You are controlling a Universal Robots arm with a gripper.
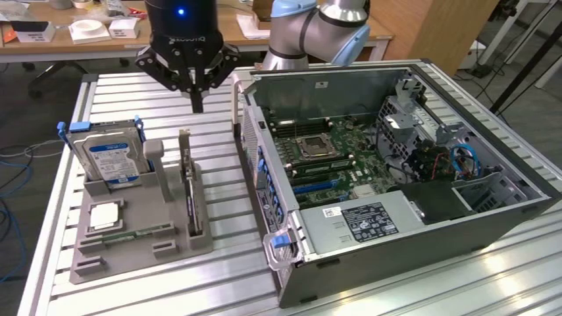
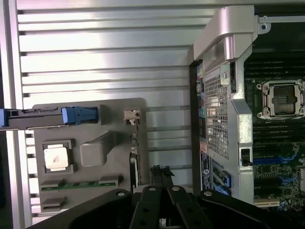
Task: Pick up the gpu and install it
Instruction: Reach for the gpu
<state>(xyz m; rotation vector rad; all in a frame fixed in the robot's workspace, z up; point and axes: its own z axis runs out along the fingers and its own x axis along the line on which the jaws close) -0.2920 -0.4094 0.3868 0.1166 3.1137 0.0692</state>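
Wooden desks [image 1: 52, 47] with small boxes stand behind the rig, and cables trail on the floor past the near-left corner in the exterior view; a slatted metal surface [image 1: 131, 99] carries everything.

A grey holder [image 1: 167, 245] sits toward the surface's edge on the exterior view's left. An open computer case [image 1: 369, 263] fills the side toward the exterior view's right, lying with its motherboard [image 1: 343, 158] facing up.

The gpu [image 1: 187, 184] stands on its long edge in a slot of the holder, on the side nearest the case; a hard drive [image 1: 110, 158] stands upright in the slot beside it.

The pincer [image 1: 197, 105] hangs above the far end of the holder, roughly in line with the gpu. Its jaws are drawn fully together and it has hold of nothing.

By the look of it the card is light and stiff but delicate. Its bare board and cooler would not take squeezing well, and the contacts along its lower edge, hidden in the slot, would not take scraping. The free top edge seems the fair place to grip, with the jaws across the thin board; the slot suggests it should come straight up, not at a tilt.

Room is narrow: the hard drive stands close on one side and the case wall on the other; the slats give a firm, level base.
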